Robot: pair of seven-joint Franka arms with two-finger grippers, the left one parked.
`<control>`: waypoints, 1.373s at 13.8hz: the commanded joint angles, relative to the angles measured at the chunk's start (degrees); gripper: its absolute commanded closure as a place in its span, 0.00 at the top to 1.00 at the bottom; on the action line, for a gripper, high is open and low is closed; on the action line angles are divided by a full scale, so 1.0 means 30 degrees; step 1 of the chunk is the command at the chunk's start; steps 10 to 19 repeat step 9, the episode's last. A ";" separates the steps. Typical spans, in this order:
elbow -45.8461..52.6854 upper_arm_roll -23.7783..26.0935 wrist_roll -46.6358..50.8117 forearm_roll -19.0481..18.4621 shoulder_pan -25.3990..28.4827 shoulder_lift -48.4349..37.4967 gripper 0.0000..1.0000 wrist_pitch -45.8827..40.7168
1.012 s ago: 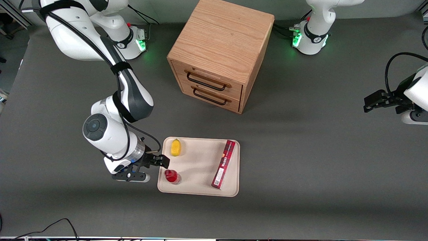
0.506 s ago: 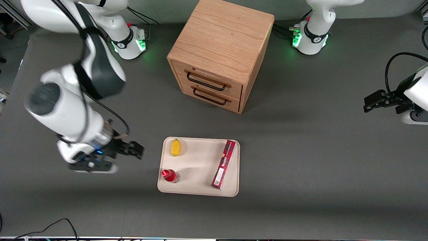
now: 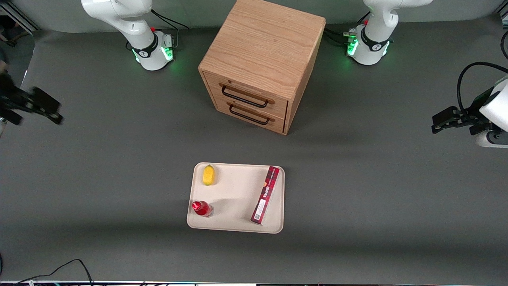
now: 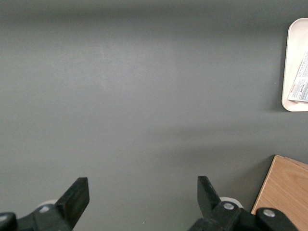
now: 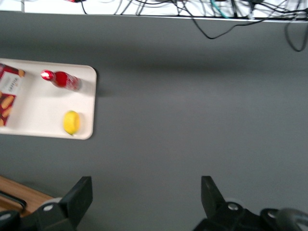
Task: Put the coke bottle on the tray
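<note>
The small red coke bottle (image 3: 201, 208) stands upright on the cream-beige tray (image 3: 238, 198), in the tray corner nearest the front camera on the working arm's side. It also shows in the right wrist view (image 5: 62, 79), on the tray (image 5: 43, 113). My right gripper (image 3: 37, 106) is open and empty, high up at the working arm's end of the table, well away from the tray. In the right wrist view its fingers (image 5: 143, 195) are spread wide over bare grey table.
A yellow lemon (image 3: 208, 175) and a long dark-red box (image 3: 265, 194) also lie on the tray. A wooden two-drawer cabinet (image 3: 260, 63) stands farther from the front camera than the tray. Cables (image 3: 59, 270) lie at the table's near edge.
The right arm has left the bottle standing on the tray and swung up and away to the working arm's end of the table. The bottle and tray have not moved.
</note>
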 commanded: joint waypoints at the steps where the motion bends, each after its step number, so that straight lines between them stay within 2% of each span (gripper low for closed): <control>1: -0.0683 -0.1069 -0.1359 0.1106 -0.0210 -0.0567 1.00 -0.0436; 4: -0.2204 -0.1101 -0.1184 0.1815 -0.0268 -0.0567 1.00 0.0672; 19: -0.2207 -0.0955 -0.1096 0.1641 -0.0268 -0.0480 1.00 0.0735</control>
